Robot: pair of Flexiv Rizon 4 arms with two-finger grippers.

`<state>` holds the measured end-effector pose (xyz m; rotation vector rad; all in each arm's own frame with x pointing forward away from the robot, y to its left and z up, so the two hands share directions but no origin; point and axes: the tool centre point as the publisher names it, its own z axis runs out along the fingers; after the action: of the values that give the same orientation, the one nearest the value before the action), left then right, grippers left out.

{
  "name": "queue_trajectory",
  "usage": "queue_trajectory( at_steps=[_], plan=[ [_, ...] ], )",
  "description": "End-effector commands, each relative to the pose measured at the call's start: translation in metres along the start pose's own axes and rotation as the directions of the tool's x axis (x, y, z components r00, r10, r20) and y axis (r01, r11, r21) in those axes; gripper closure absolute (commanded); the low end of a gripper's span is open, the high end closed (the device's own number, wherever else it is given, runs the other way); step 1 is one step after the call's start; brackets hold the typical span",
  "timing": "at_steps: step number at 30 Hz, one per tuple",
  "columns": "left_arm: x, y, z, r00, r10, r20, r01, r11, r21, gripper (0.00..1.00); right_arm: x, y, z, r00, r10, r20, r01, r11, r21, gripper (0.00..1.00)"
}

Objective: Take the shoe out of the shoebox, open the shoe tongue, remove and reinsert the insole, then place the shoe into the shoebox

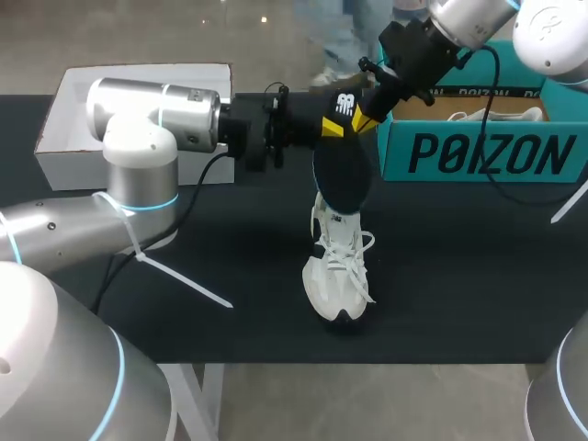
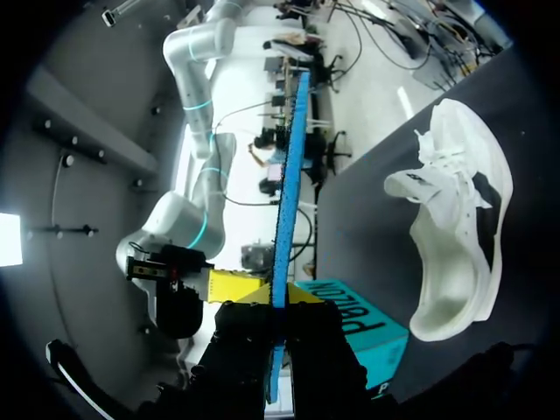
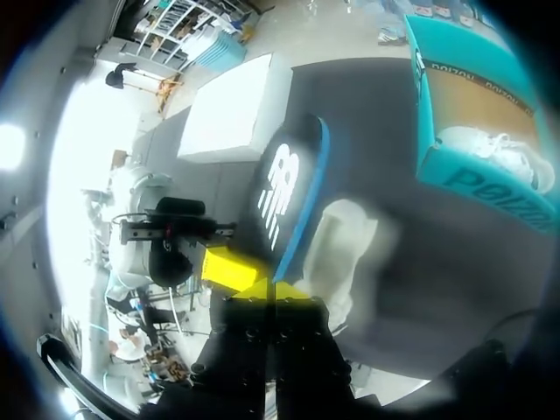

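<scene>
Above white laced shoe point(image 1: 338, 268), flat oval insole point(image 1: 343, 175).

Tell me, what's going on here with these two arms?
Both arms are holding one dark insole in the air. The left end effector and the right end effector pinch it close together at its upper end. A white shoe sits on the black table just below it, outside the teal shoebox, which holds a second shoe.
</scene>
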<state>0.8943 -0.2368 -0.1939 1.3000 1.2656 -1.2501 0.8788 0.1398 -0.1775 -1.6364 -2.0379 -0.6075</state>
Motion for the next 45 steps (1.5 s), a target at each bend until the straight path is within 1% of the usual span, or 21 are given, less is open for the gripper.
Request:
queue_trajectory(
  at_steps=[1,5,6,7,8,11,14,17,22,24,25,27,29,31,36,40,45],
  plan=[
    [0.004,0.001,-0.001,1.000,0.000,0.006,0.000,1.000,-0.005,1.00,-0.001,-0.003,0.002,1.000,0.002,-0.005,-0.002,1.000,-0.005,1.00],
    [0.004,0.002,-0.003,1.000,-0.002,0.006,0.002,1.000,-0.010,1.00,-0.001,-0.002,0.002,1.000,0.012,0.000,-0.012,1.000,-0.021,1.00],
    [0.004,0.002,-0.003,1.000,-0.002,0.006,0.002,1.000,-0.011,1.00,-0.001,-0.003,0.001,1.000,0.015,0.002,-0.015,1.000,-0.022,0.85],
    [0.004,0.002,-0.003,1.000,-0.002,0.006,0.002,1.000,-0.012,1.00,-0.001,-0.003,0.000,1.000,0.017,0.004,-0.017,1.000,-0.024,0.52],
    [0.004,0.002,-0.004,1.000,-0.002,0.005,0.002,1.000,-0.013,1.00,-0.002,-0.003,-0.001,1.000,0.014,0.009,-0.013,0.999,-0.030,0.00],
    [0.005,0.003,-0.004,1.000,-0.004,0.003,0.004,1.000,-0.014,1.00,-0.004,-0.007,-0.007,1.000,0.013,0.017,-0.012,0.999,-0.052,0.00],
    [0.006,0.004,-0.005,1.000,-0.009,0.001,0.009,1.000,-0.015,1.00,-0.006,-0.012,-0.017,0.999,0.000,0.047,0.004,0.996,-0.084,0.00],
    [0.008,0.006,-0.006,1.000,-0.019,0.000,0.019,1.000,-0.013,1.00,-0.003,-0.022,-0.033,0.992,-0.033,0.118,0.047,0.992,-0.121,0.00],
    [0.013,0.011,-0.007,0.999,-0.044,-0.009,0.044,0.999,-0.017,1.00,0.014,-0.045,-0.063,0.977,-0.098,0.192,0.130,0.977,-0.168,0.00],
    [0.014,0.013,-0.008,0.999,-0.050,-0.009,0.050,0.999,-0.015,1.00,0.022,-0.054,-0.072,0.962,-0.115,0.246,0.159,0.973,-0.167,0.00],
    [0.016,0.015,-0.007,0.998,-0.057,-0.012,0.057,0.998,-0.016,1.00,0.028,-0.061,-0.077,0.949,-0.126,0.289,0.179,0.970,-0.165,0.00],
    [0.016,0.019,-0.006,0.997,-0.075,-0.007,0.075,0.997,-0.017,1.00,0.034,-0.070,-0.086,0.939,-0.135,0.317,0.202,0.961,-0.188,0.00],
    [0.017,0.022,-0.005,0.996,-0.082,-0.023,0.081,0.996,-0.038,1.00,0.042,-0.082,-0.094,0.924,-0.143,0.355,0.226,0.953,-0.203,0.00],
    [0.019,0.025,-0.005,0.995,-0.103,-0.009,0.102,0.994,-0.038,1.00,0.050,-0.092,-0.102,0.916,-0.154,0.371,0.247,0.944,-0.217,0.00],
    [0.024,0.033,-0.007,0.989,-0.145,-0.033,0.142,0.987,-0.073,1.00,0.067,-0.111,-0.122,0.888,-0.187,0.420,0.300,0.928,-0.221,0.00],
    [0.026,0.038,-0.007,0.981,-0.192,-0.037,0.188,0.977,-0.102,1.00,0.073,-0.118,-0.131,0.880,-0.202,0.430,0.316,0.925,-0.212,0.00],
    [0.023,0.036,-0.003,0.976,-0.210,-0.053,0.204,0.974,-0.099,1.00,0.074,-0.118,-0.131,0.883,-0.217,0.416,0.327,0.921,-0.212,0.00]
  ],
)
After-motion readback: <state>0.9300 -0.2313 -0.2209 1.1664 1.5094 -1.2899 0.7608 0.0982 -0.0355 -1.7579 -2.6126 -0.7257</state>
